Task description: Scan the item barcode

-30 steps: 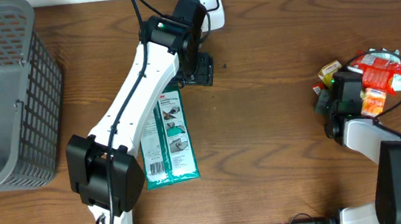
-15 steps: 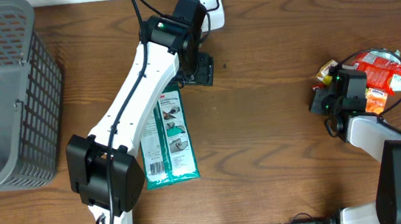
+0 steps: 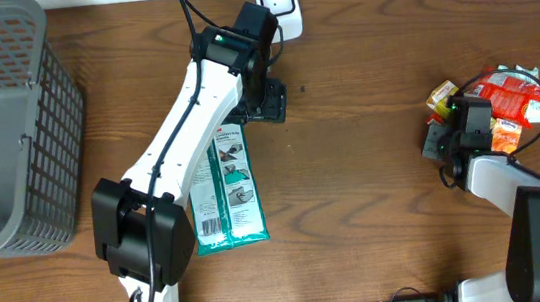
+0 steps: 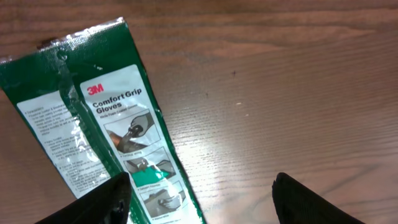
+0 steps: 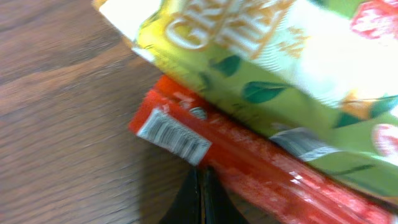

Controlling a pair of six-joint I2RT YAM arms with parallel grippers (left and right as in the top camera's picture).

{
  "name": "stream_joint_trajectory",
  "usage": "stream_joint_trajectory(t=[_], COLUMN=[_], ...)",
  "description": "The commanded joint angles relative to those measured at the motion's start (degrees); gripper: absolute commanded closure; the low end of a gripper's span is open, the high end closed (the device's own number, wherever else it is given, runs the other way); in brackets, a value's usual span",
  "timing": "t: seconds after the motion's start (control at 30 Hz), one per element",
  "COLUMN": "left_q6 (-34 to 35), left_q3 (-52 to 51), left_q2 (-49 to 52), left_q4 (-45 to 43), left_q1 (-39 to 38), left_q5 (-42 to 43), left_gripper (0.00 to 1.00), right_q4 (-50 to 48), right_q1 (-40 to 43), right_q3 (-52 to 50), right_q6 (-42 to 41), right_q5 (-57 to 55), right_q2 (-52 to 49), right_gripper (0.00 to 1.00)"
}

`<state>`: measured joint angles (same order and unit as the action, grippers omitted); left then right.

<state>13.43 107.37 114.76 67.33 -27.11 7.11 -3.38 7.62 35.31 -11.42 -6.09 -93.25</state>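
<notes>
While agape, left pincer (image 4: 202, 202) near gloves (image 4: 118, 118)

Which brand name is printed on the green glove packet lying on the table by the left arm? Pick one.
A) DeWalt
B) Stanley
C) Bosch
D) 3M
D: in the left wrist view the green glove packet carries a red 3M logo just above the words "Comfort Grip Gloves".
</notes>
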Motion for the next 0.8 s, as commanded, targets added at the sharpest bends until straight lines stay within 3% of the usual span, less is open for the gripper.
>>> stream_joint_trajectory(t=[0.0,0.27,0.6,0.77], left_q6=[-0.8,-0.7,1.7,1.9], left_q3=[-0.3,-0.3,-0.3,-0.5], left_q2=[0.7,0.7,0.7,0.7], left_q4=[-0.6,0.9,7.6,12.4], left_q1=[0.1,1.4,11.6,17.8], left_q5=[-0.8,-5.0,-5.2,-5.2], left_gripper=[0.26,0.26,0.25,0.25], right_q4=[-2.0,-7.9,-10.6,-10.6], right_q1=[0.4,3.4,5.0,4.8], right_q3=[0.9,0.9,1.1,1.1], right_q6=[0.8,-5.1,-4.3,-4.4], right_q5=[-5.9,-9.2,12.3,28.1], right_q2=[-1.6,-2.5,-0.5,-0.5], right_gripper=[0.99,0.99,0.94,0.82])
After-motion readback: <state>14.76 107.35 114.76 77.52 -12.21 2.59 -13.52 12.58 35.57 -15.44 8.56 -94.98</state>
